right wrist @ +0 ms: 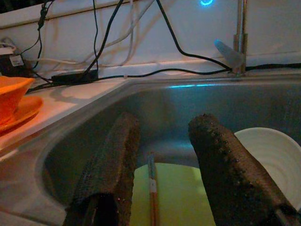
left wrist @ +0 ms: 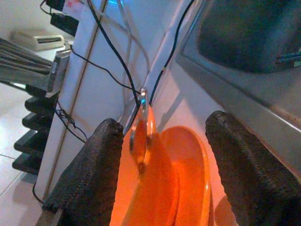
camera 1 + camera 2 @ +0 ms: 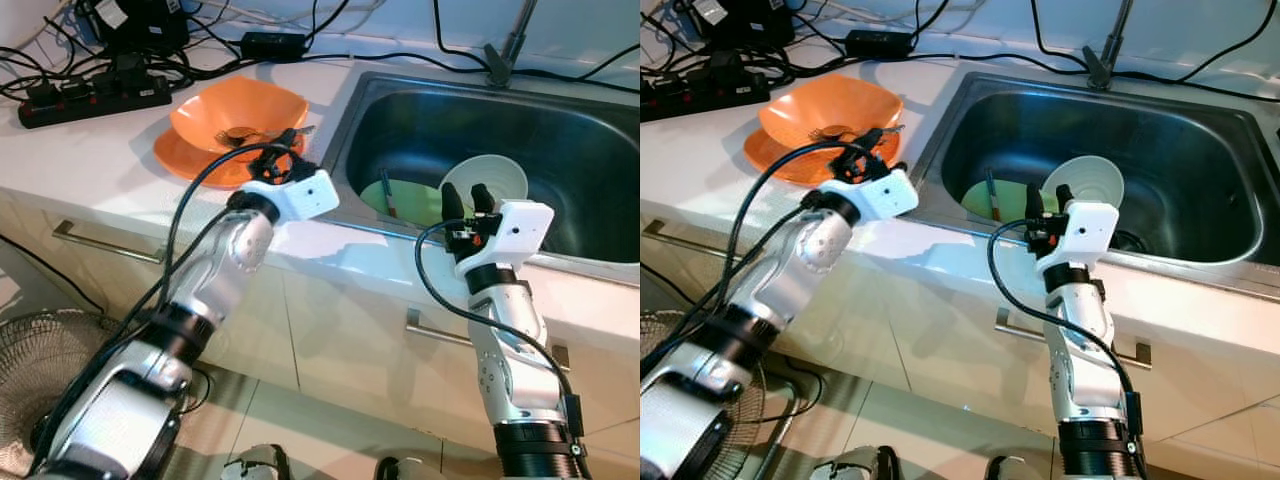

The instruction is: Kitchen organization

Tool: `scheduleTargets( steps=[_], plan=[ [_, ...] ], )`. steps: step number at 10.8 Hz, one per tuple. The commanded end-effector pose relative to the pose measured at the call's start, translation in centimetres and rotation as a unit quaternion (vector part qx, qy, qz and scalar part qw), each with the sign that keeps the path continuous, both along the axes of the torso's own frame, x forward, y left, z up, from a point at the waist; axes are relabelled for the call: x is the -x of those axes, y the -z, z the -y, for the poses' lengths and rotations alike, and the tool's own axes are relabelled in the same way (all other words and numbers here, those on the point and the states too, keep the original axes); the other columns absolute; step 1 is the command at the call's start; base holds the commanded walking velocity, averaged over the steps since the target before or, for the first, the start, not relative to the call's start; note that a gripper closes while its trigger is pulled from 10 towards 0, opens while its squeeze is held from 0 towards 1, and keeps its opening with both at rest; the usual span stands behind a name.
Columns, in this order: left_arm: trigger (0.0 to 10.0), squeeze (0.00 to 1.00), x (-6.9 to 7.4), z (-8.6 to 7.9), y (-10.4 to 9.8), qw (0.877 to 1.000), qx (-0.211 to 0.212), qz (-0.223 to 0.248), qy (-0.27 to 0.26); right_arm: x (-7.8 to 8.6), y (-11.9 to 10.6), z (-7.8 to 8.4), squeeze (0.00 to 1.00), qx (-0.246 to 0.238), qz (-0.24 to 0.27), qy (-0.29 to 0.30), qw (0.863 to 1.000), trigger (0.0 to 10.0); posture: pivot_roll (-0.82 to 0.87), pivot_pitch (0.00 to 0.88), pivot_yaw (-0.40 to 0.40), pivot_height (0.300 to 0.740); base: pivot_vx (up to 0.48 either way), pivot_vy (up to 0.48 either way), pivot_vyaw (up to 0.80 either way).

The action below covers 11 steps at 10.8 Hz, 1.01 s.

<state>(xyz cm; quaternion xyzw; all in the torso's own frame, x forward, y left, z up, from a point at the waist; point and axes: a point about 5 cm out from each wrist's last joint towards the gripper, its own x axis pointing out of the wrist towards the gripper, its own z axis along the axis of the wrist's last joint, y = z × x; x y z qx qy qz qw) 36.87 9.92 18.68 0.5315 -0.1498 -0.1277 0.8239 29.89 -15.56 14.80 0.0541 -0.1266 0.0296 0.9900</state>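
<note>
The left pincer (image 3: 283, 150) is hovering with its black fingers (image 2: 89, 174) spread apart, released and gripping nothing, right at the near edge of the orange bowl (image 3: 240, 115). That bowl is a glossy, squarish dish with flared sides, and it is sitting inside an orange plate (image 3: 185, 160) of the same colour on the white worktop (image 3: 90, 150), just left of the sink (image 3: 590, 140). A small utensil (image 3: 240, 133), too blurred to identify, is lying in the bowl. The right pincer (image 3: 467, 203) is reaching over the front rim of the steel sink, its fingers (image 1: 110, 169) also parted and holding nothing. Beyond those fingers a green plate (image 1: 178, 195) is lying flat on the sink bottom with a thin stick-like piece (image 1: 152, 188) resting across it, and a white bowl (image 3: 490, 180) is leaning tilted beside it. A black power strip (image 3: 95, 98) and tangled cables (image 3: 300, 50) are lying along the back of the worktop, and the tap (image 3: 505, 50) is rising behind the sink.
</note>
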Motion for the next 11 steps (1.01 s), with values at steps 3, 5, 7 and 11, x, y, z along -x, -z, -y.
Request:
scheduleTargets(
  steps=[3,5,7,11],
  plan=[
    [0.0,0.0,-0.7,-0.09,-0.63,1.0,-0.007,0.013,-0.007,-0.19,0.64,0.0,0.0,-0.007,-0.017,0.003,1.0,10.0,0.02,0.088,0.035,0.74,0.0,0.0,0.0],
    [0.0,0.0,-0.72,-0.12,-0.68,1.0,-0.008,0.013,-0.007,-0.24,0.71,0.02,0.0,-0.006,-0.019,0.005,1.0,10.0,0.02,0.083,0.034,0.74,0.0,0.0,0.0],
    [0.0,0.0,-0.76,0.01,-0.46,1.0,-0.01,0.014,-0.005,-0.26,0.91,0.05,0.0,-0.007,-0.022,0.005,1.0,10.0,0.02,0.071,0.035,0.74,0.0,0.0,0.0],
    [0.0,0.0,-0.67,-0.15,-1.11,0.999,-0.011,0.035,-0.004,-0.27,1.09,-0.05,0.0,-0.007,-0.024,0.004,1.0,10.0,0.03,0.052,0.036,0.74,0.0,0.0,0.0]
  ],
)
